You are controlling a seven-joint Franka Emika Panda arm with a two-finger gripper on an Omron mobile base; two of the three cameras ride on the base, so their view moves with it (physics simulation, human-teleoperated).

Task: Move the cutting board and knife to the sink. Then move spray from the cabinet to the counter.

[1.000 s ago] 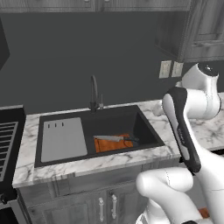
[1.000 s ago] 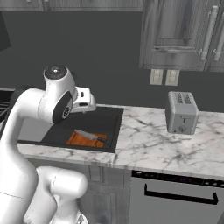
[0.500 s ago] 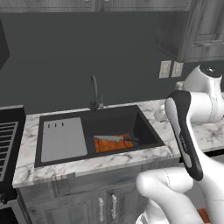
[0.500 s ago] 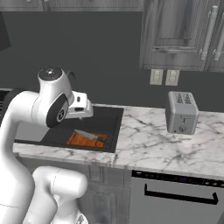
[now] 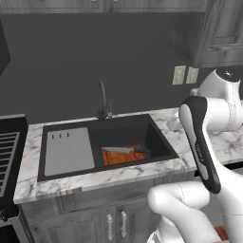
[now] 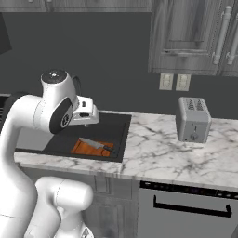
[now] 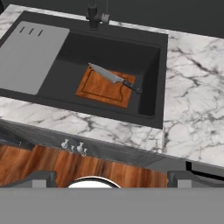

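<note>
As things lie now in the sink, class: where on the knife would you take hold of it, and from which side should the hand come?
Grip the black handle of the knife, coming straight down from above. It lies flat across the cutting board in the sink, so the basin walls block any sideways approach, and the handle end pokes just past the board's edge.

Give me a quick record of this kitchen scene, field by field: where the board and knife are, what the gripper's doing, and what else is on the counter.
cutting board: flat on the floor of the sink
knife: lying across the board, handle off its edge
gripper: open, holding nothing
faucet: behind the basin
counter: white marble
toaster: on the counter, near the wall
</note>
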